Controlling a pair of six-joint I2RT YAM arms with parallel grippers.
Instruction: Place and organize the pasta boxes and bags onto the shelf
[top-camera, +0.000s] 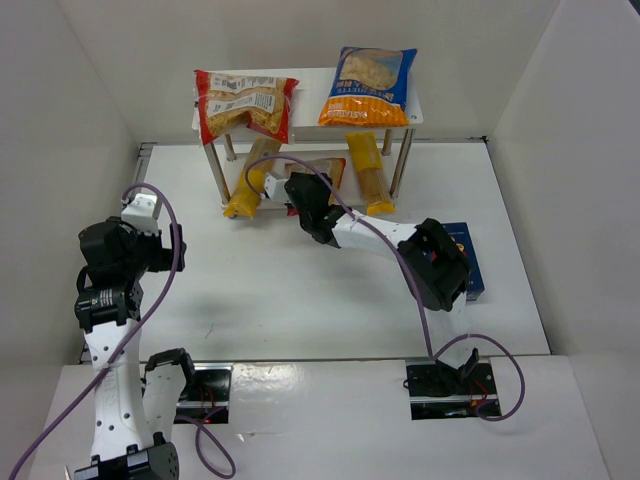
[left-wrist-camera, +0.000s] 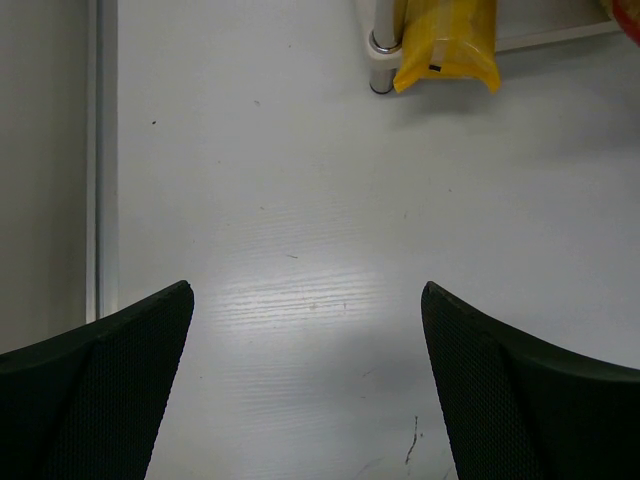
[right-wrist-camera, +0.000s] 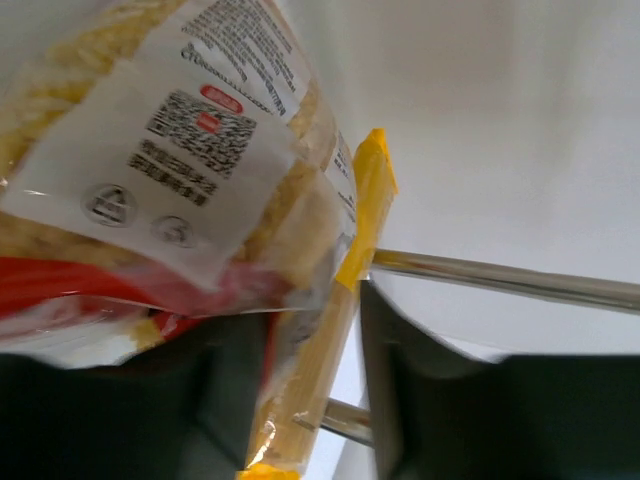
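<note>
- Black left tool (left-wrist-camera: 307, 290): jaws wide over the worktop (left-wrist-camera: 300, 200).
- Shelf (top-camera: 310, 92): lower level visible beneath top board.
- Right tool (right-wrist-camera: 298, 320): jaws narrowly parted, long yellow bag (right-wrist-camera: 345, 255) between; contact unclear.
- Pasta box (top-camera: 474, 262): on worktop, half covered by right arm (top-camera: 435, 265).

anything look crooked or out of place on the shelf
The left yellow bag under the top board lies slanted, its end poking out past the front leg. The red bag seems to hang over that board's front edge.
</note>
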